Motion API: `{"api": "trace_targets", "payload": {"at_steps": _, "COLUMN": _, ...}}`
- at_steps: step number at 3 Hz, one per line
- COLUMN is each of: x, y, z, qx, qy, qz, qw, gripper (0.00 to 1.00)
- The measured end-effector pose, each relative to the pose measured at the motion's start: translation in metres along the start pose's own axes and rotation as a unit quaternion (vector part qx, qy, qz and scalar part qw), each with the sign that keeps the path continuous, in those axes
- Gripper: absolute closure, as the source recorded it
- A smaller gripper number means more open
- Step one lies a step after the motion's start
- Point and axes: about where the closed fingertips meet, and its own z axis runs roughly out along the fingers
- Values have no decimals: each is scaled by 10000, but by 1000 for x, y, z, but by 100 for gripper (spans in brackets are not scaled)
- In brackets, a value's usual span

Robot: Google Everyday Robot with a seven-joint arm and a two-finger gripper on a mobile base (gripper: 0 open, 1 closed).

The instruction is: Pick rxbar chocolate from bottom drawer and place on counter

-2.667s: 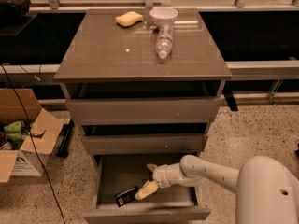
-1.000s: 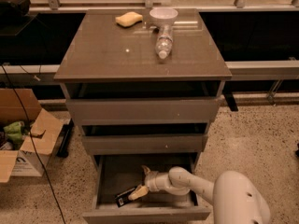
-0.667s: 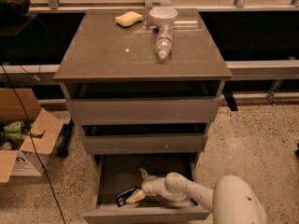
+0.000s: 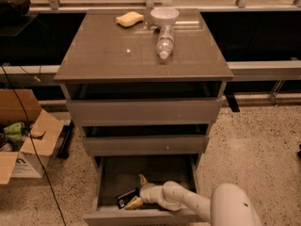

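A glossy grey-brown counter (image 4: 108, 55) is seen carrying three things near its back edge: a yellow sponge (image 4: 130, 19), a white bowl (image 4: 164, 17), and a clear plastic bottle (image 4: 164, 42) laid on its side just in front of the bowl. The gripper (image 4: 137, 191) is held low inside the bottom drawer (image 4: 164, 172), its fingers (image 4: 142, 179) spread.

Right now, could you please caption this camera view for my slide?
Open gripper inside the open bottom drawer, at the black bar.
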Motion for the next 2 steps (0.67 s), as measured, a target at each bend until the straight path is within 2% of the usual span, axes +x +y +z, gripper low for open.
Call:
{"api": "trace_targets", "payload": {"at_steps": 1, "x": 14, "y": 0, "z": 11, "qx": 83, "qy": 179, "qz": -26, "qw": 9998, "gripper": 0}}
{"api": "trace_targets", "payload": {"at_steps": 2, "x": 26, "y": 5, "z": 19, "qx": 77, "qy": 454, "qz": -17, "qw": 9989, "gripper": 18}}
